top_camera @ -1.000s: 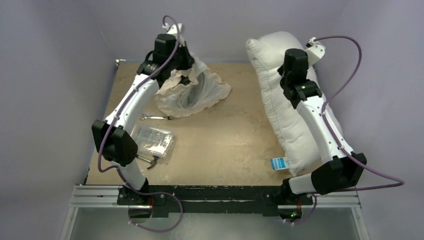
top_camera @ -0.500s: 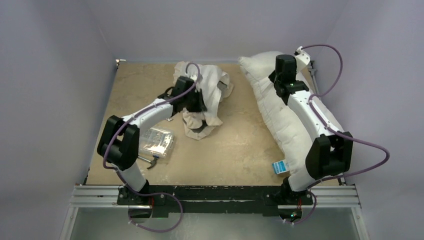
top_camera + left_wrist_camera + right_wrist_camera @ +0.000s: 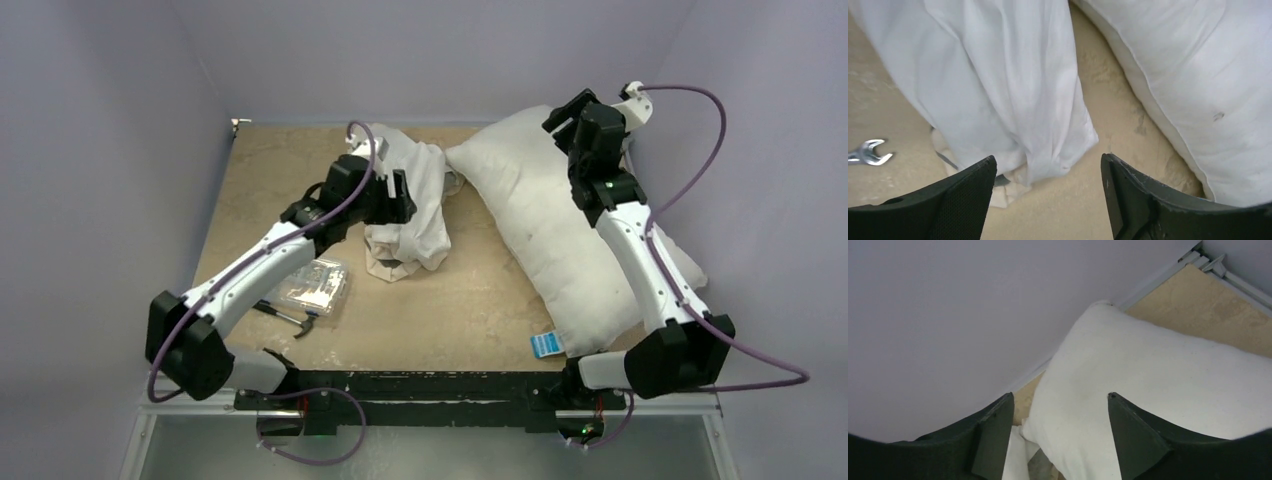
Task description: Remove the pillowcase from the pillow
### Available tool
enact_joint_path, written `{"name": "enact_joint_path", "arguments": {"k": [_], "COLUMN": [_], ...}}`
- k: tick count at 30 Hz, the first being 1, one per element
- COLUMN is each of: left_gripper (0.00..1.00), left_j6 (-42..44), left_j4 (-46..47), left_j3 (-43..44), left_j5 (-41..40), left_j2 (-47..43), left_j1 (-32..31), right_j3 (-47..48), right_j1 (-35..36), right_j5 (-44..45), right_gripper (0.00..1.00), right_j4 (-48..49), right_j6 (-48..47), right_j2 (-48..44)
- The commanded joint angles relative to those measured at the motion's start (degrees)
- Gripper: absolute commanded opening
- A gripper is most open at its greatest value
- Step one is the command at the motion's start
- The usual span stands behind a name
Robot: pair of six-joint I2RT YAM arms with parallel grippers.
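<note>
The left tool [image 3: 1048,167] hangs just above the pillowcase [image 3: 415,200], its two fingers [image 3: 965,192] spread wide apart with nothing between them and no cloth touching them in the wrist view. The pillowcase lies off the pillow [image 3: 550,230], in a crumpled white heap at the far middle of the worktop [image 3: 460,300], just beside the pillow's far left corner. A strip of bare worktop shows between the two nearer the arms. The pillow lies slanted along the right side, its blue-and-white tag [image 3: 546,345] at the near corner. The right tool [image 3: 1060,396] is raised over the pillow's far end, fingers wide apart, holding nothing. A wrench [image 3: 868,152] lies left of the pillowcase.
</note>
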Motion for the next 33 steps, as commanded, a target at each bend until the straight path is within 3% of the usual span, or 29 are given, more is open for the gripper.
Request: {"name": "enact_joint_path", "arguments": {"k": [1, 7, 15, 23, 33], "left_gripper": [0.76, 0.81, 0.96, 0.99, 0.99], "left_j6": [2.8, 4.4, 10.0, 14.5, 16.5], "left_j4": [-4.4, -8.7, -9.1, -6.8, -6.3], "left_j3": [5.4, 6.1, 2.8, -1.2, -2.8], "left_j5": [-13.8, -31.5, -55.0, -61.9, -63.4], "left_j2": [-7.0, -17.4, -36.1, -48.6, -53.9], "left_j1": [0.2, 0.3, 0.2, 0.2, 0.2], "right_j3": [-0.1, -1.8, -7.0, -12.6, -14.7], "right_j1": [-0.2, -0.2, -0.2, -0.2, -0.2], "right_j5": [3.4, 9.9, 22.2, 26.7, 27.3], "right_gripper": [0.76, 0.96, 0.99, 0.99, 0.98], "right_j4": [1.3, 0.8, 3.7, 7.7, 6.6], "right_j6": [-1.1, -1.2, -2.8, -5.4, -1.1], "right_j2": [-4.7, -14.8, -28.3, -37.6, -38.4]}}
